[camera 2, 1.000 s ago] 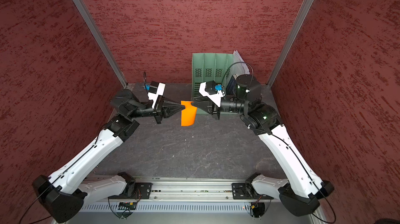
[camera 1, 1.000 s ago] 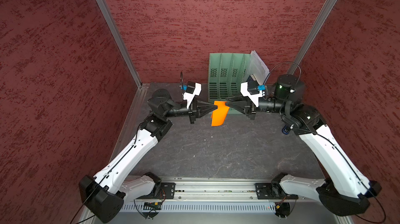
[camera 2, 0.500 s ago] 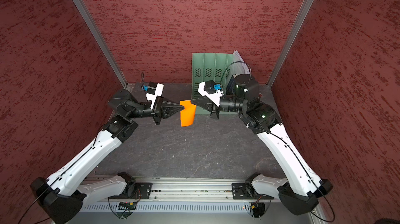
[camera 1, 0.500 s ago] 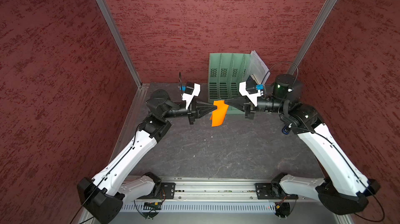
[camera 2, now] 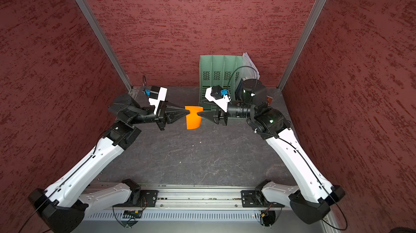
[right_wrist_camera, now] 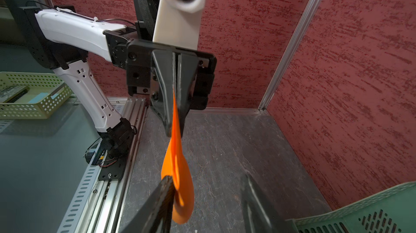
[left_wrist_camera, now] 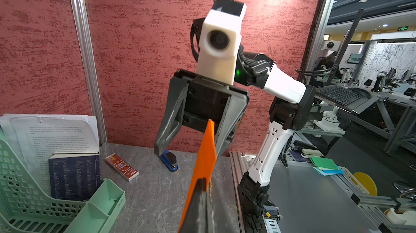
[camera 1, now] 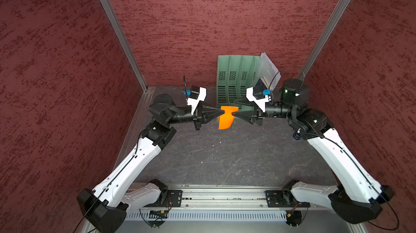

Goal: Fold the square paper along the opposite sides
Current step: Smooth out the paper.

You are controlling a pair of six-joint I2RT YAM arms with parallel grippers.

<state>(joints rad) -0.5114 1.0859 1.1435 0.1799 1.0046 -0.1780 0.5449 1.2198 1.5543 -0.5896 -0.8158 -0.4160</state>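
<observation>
A: Starting at the left, what is the left gripper (camera 1: 221, 113) doing?

B: Its jaws are pressed together on one edge of the square paper (camera 1: 225, 119). The paper hangs in the air just in front of the green file rack (camera 1: 234, 79), clear of the table (camera 1: 225, 159).

A: And the sheet itself?

B: The right wrist view shows it doubled over. The two layers are pinched together at the left gripper and bulge into a rounded loop toward the other side. No sharp crease is visible.

A: Then the right gripper (camera 1: 234, 114), on the far side of the sheet?

B: Its jaws stand apart. One of its fingers (right_wrist_camera: 157, 202) lies against the loop and the other is well clear of it. It holds nothing.

A: So what could go wrong from here?

B: The paper depends on a single pinch. A thin sheet held at one edge can sag or twist, and the layers may slide so that the opposite sides fail to meet. If the right gripper closes across the bulge where it is, it would probably set a crooked crease. If it draws away with that finger touching, it may drag the loop askew. And should the left gripper loosen, the sheet would drop to the table in front of the rack, unfolding as it goes.
</observation>
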